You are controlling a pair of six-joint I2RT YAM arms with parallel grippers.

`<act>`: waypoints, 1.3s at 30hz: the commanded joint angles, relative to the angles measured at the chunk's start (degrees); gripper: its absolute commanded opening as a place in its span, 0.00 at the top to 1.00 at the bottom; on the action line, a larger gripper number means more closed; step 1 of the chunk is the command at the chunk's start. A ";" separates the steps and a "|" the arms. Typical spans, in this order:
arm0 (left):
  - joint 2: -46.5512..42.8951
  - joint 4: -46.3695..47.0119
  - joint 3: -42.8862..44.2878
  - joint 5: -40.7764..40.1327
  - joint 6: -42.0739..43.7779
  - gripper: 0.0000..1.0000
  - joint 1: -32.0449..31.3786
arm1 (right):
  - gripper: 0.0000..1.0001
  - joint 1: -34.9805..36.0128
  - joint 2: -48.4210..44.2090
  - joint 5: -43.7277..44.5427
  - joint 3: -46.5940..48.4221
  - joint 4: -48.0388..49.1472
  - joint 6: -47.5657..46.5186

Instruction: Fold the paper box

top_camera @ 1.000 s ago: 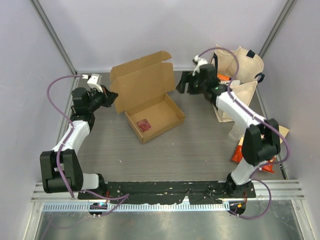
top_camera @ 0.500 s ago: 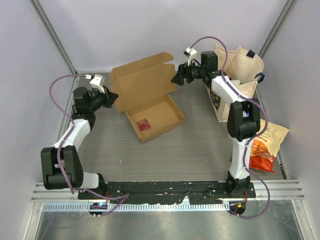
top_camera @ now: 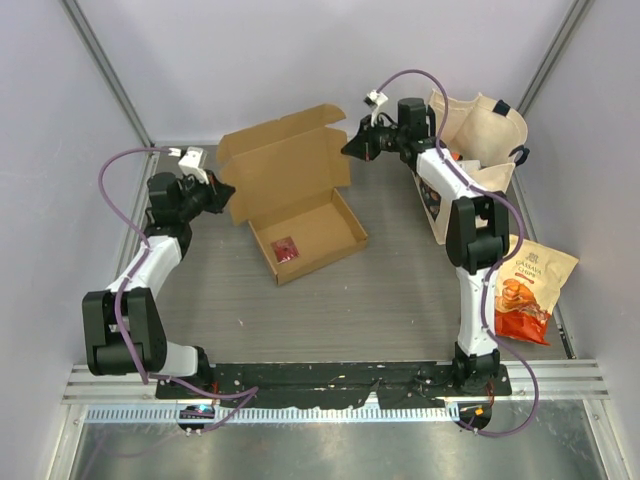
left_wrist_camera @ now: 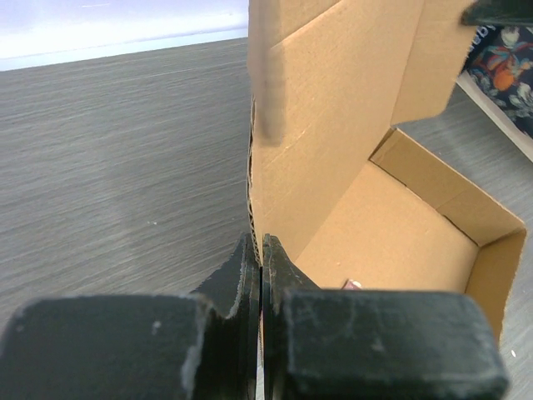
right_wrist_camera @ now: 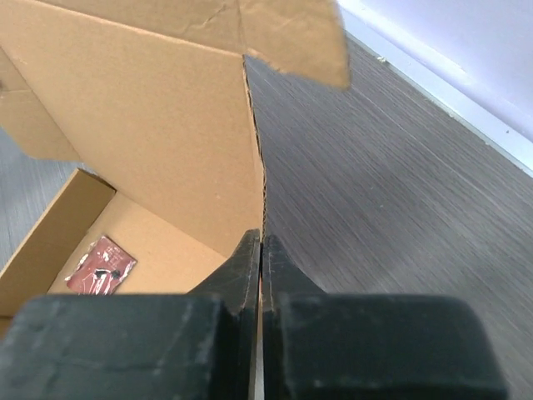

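Nothing legible anywhere; the print on the orange snack bag (top_camera: pixel 525 285) at the near right is too small.

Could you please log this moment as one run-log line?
left gripper: shut on paper box lid | right gripper: shut on lid | lid raised

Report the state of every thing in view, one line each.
paper box: tray formed, lid open and standing up.
left gripper: shut on the lid's left edge.
right gripper: shut on the lid's right edge.
red packet: lying flat inside the tray.
tote bag: mouth open, far right.
snack bag: lying flat; sealed or not, cannot tell.
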 commanded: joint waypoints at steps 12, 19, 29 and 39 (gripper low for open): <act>3.11 2.81 6.22 -39.74 -19.00 0.99 -7.87 | 0.99 12.17 -22.34 49.96 -25.49 23.06 14.10; 1.10 6.23 1.93 -47.57 -20.06 0.96 -14.29 | 0.99 18.50 -28.93 64.04 -38.04 33.67 12.52; -3.74 0.78 -1.68 -41.35 -24.81 0.90 -14.91 | 0.98 21.68 -36.05 68.10 -50.19 46.61 8.57; -2.95 -7.48 2.35 -37.47 -22.79 0.87 -14.91 | 0.99 22.91 -37.99 68.71 -56.44 52.85 5.40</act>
